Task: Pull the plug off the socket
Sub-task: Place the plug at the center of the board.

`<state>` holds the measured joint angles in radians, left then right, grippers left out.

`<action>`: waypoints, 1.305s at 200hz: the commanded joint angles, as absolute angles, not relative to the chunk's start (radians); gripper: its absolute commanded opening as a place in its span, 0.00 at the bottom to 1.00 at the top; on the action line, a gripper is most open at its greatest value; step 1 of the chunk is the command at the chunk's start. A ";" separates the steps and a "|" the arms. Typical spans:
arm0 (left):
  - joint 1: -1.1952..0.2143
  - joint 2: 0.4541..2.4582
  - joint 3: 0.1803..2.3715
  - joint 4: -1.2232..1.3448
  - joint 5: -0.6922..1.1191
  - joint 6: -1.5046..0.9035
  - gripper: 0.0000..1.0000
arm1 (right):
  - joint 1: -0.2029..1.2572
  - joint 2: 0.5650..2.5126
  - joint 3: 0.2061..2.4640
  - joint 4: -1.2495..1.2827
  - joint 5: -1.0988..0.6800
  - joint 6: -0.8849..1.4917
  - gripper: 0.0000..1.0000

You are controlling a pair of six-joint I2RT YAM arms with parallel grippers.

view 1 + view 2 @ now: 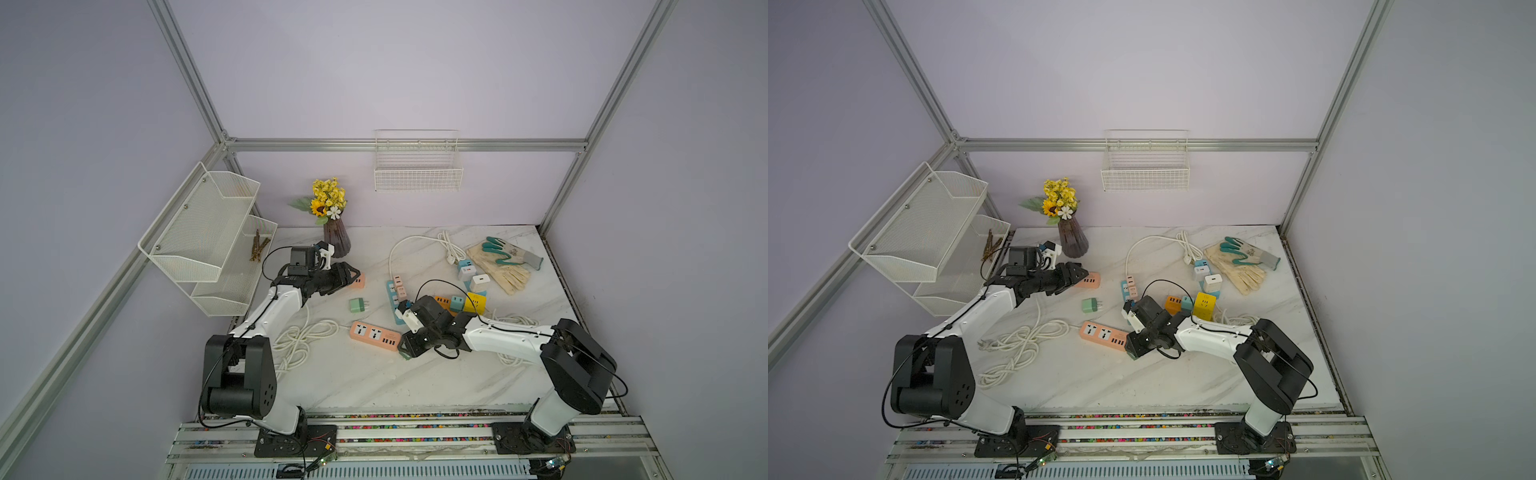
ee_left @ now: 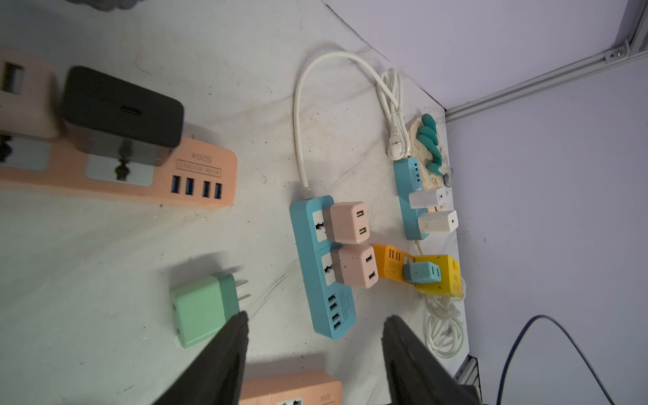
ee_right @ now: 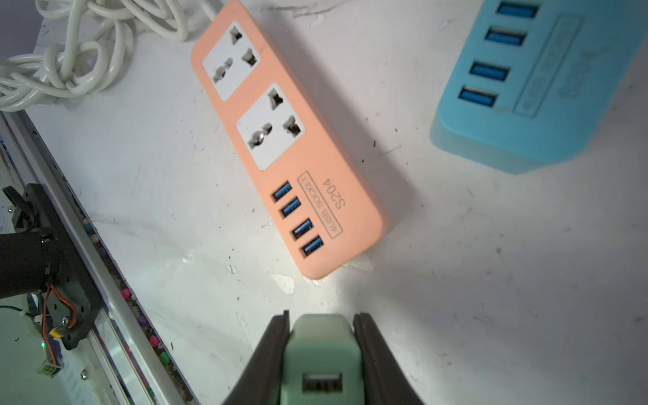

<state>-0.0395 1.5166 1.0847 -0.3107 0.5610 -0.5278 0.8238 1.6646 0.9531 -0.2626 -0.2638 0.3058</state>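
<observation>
Lying loose, green plug (image 2: 205, 310) sits beside blue power strip (image 2: 322, 266).

In the right wrist view the green plug (image 3: 324, 350) between the fingers of the right gripper (image 3: 322, 317) runs off the picture's edge, its prongs out of sight. The blue power strip (image 3: 543, 87) there is blurred and cut off too. From above, those fingertips show, with a bit of the green plug at them. The left gripper (image 1: 353, 275) hides most of the far orange strip (image 1: 359, 282) in both top views. In the left wrist view the black charger (image 2: 122, 108) is smeared and the pink adapter (image 2: 21, 94) beside it is cropped; how deep either sits, I cannot tell.
</observation>
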 commanded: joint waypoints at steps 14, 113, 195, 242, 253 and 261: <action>0.004 1.384 1.080 -0.292 0.476 -0.458 0.79 | 0.797 1.708 0.939 -0.194 -0.274 0.325 0.35; 0.032 1.235 1.044 -0.326 0.117 -0.507 1.00 | 0.774 1.581 1.043 -0.334 0.012 0.332 0.56; 0.057 1.325 0.960 -0.177 0.625 -0.662 0.98 | 0.772 1.693 1.353 -0.438 0.391 0.359 0.57; -0.091 1.319 0.849 -0.077 0.566 -0.689 0.90 | 0.773 1.856 1.509 -0.478 0.367 0.356 0.53; -0.121 1.329 0.831 -0.046 0.561 -0.702 0.86 | 0.774 1.896 1.547 -0.479 0.333 0.352 0.53; -0.143 1.338 0.824 -0.034 0.556 -0.703 0.84 | 0.773 1.925 1.574 -0.479 0.296 0.339 0.52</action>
<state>-0.0921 1.3308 0.8444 -0.1501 0.5472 -0.6701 0.7746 1.8565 1.4990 -0.4358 0.3428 0.3561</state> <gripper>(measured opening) 0.865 0.527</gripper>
